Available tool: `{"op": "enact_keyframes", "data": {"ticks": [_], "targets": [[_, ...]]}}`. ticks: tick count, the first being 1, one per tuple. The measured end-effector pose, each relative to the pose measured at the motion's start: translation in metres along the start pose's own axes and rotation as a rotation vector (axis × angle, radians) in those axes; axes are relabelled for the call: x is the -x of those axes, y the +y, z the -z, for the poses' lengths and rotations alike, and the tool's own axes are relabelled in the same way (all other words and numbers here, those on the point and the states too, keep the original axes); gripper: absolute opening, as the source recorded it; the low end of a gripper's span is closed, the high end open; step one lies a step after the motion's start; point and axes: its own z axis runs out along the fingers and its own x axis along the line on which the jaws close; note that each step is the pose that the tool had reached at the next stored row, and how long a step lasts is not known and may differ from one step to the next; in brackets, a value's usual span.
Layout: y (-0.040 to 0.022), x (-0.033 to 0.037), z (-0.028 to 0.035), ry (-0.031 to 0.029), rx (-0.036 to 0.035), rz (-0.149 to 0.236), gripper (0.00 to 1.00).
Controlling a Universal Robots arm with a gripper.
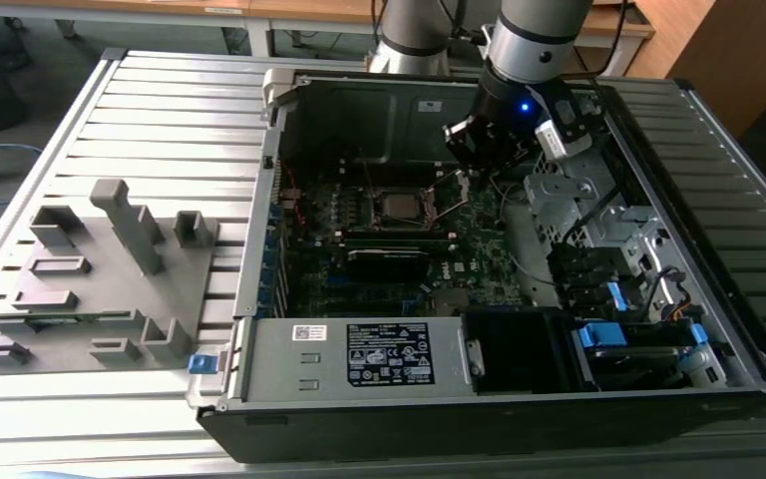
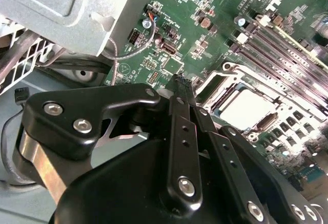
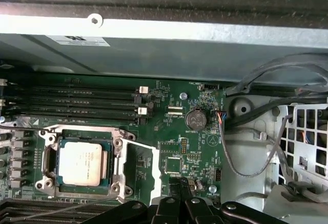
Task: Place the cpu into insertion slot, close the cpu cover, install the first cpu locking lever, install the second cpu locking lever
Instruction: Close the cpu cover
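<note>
While the cpu [image 3: 82, 165] lies seated in the insertion slot [image 3: 47, 155] on the motherboard [image 3: 205, 147], the cpu cover [image 3: 141, 144] appears swung open just beside it, on the side of the end effector [image 3: 182, 183], whose fingers are drawn together with nothing seen between them. The hazard, as judged, is this closed tip hanging low near the cover: an off-centre push could skew the frame across the chip, or drag the fingers into small board components and the loose cables [image 3: 241, 152] nearby.
</note>
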Motion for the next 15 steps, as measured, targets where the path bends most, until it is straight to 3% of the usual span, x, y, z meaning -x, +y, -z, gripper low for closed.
{"op": "enact_keyframes", "data": {"ticks": [9,12,15], "targets": [[0.0038,-0.0006,-0.0023,-0.0002,-0.0003,-0.004,0.11],[0.004,-0.0068,-0.0028,-0.0033,-0.0004,-0.004,0.11],[0.0044,-0.0175,-0.0032,-0.0076,-0.0004,-0.004,0.11]]}}
